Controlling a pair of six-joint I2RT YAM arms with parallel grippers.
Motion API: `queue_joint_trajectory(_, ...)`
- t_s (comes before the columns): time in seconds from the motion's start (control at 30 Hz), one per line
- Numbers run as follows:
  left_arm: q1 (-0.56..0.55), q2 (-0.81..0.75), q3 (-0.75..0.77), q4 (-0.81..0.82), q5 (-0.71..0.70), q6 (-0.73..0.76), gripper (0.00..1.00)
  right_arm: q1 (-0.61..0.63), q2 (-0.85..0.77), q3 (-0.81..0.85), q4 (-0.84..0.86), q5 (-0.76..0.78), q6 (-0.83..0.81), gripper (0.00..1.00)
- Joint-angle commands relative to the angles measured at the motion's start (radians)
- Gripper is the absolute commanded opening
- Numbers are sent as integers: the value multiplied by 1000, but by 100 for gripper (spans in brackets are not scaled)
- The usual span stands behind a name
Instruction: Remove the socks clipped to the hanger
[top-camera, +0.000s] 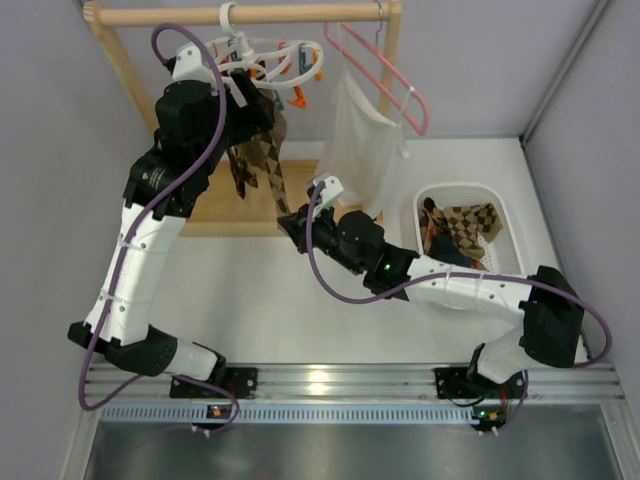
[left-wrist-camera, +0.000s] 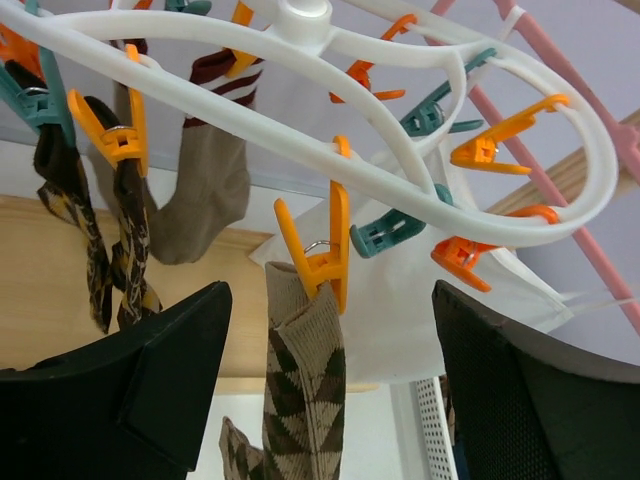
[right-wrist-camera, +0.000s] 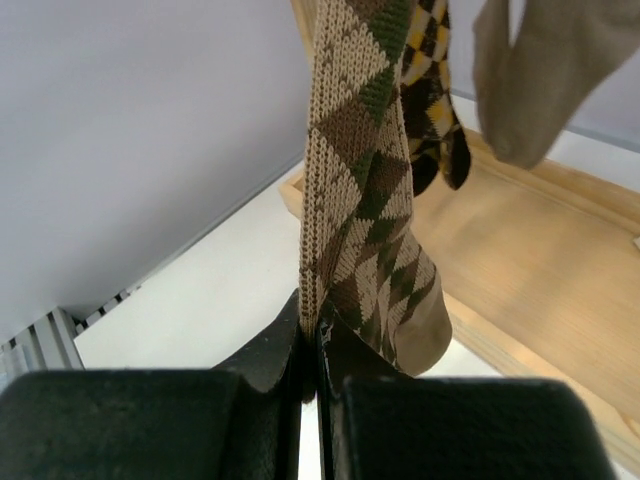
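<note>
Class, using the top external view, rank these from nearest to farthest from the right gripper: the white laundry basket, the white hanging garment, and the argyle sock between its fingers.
1. argyle sock: pinched in the right gripper, hanging straight above it.
2. white garment: hangs just to the gripper's right, not touching it.
3. laundry basket: farthest, off to the right side.

The hanger (left-wrist-camera: 305, 18) is smooth, glossy white plastic, and its orange clothespins (left-wrist-camera: 315, 265) are plastic with metal springs. The socks (right-wrist-camera: 360, 180) are matt knitted cloth. The rack base (right-wrist-camera: 540, 290) is smooth pale wood.
</note>
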Motion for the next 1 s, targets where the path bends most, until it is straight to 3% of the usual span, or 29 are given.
queue_joint_trajectory(0.0, -16, 11, 18, 32, -114, 35, 83, 49, 10, 47, -9, 30, -16, 0)
queue_joint_trajectory(0.3, -16, 33, 36, 33, -146, 65, 75, 50, 19, 45, -13, 38, -7, 0)
queue_joint_trajectory(0.43, -16, 68, 76, 33, -161, 86, 65, 49, 16, 38, -9, 32, -5, 0)
queue_joint_trajectory(0.73, -15, 128, 116, 35, -177, 111, 65, 50, 5, 18, -9, 33, -7, 0)
queue_joint_trajectory(0.97, -13, 163, 158, 33, -209, 146, 57, 50, 3, -4, 2, 26, -2, 0)
